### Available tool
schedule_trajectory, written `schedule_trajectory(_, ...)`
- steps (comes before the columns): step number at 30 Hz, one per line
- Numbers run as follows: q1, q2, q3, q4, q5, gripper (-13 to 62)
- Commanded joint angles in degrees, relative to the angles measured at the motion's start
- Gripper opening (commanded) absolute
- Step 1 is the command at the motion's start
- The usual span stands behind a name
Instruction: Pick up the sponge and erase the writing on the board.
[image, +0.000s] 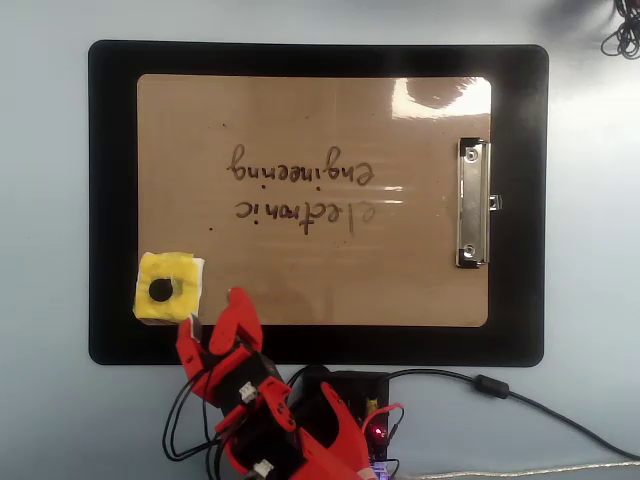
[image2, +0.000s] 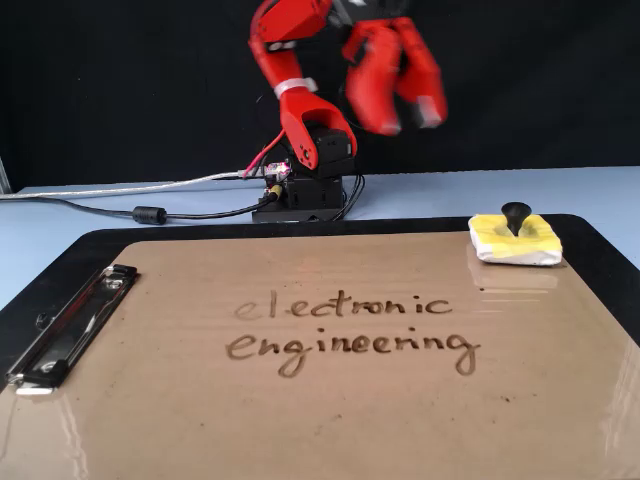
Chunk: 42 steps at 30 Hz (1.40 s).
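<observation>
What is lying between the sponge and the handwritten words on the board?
Nothing: in the overhead view, only bare brown board separates the sponge from the writing. The fixed view shows that stretch bare too.

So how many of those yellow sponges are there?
1. The sponge sits on a corner of the brown board, lower left in the overhead view, right beside the robot's open hand. Nothing seems to hide another.

A red plastic hobby arm (image2: 300, 60) with chunky moulded links, a white band around one link and two broad red jaws; black and red wires loop around its black base (image2: 305, 195), where a small pink light glows beside white connectors.
</observation>
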Motion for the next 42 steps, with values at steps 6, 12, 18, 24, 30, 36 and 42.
schedule_trajectory(6, -6.06, -3.6, 28.74, -69.96, -1.23, 31.2)
schedule_trajectory(12, -7.56, -14.33, 28.48, -85.96, -1.14, 33.0)
schedule_trajectory(18, -8.0, -25.84, 22.24, -84.81, -1.23, 32.5)
schedule_trajectory(24, -10.46, -28.74, 25.05, -89.91, -1.14, 31.1)
schedule_trajectory(30, -12.74, -34.19, 27.25, -97.03, -1.14, 31.2)
schedule_trajectory(36, -13.71, -37.09, 28.48, -98.44, -0.97, 31.3)
schedule_trajectory(42, -15.21, -39.9, 28.65, -98.44, 0.18, 31.3)
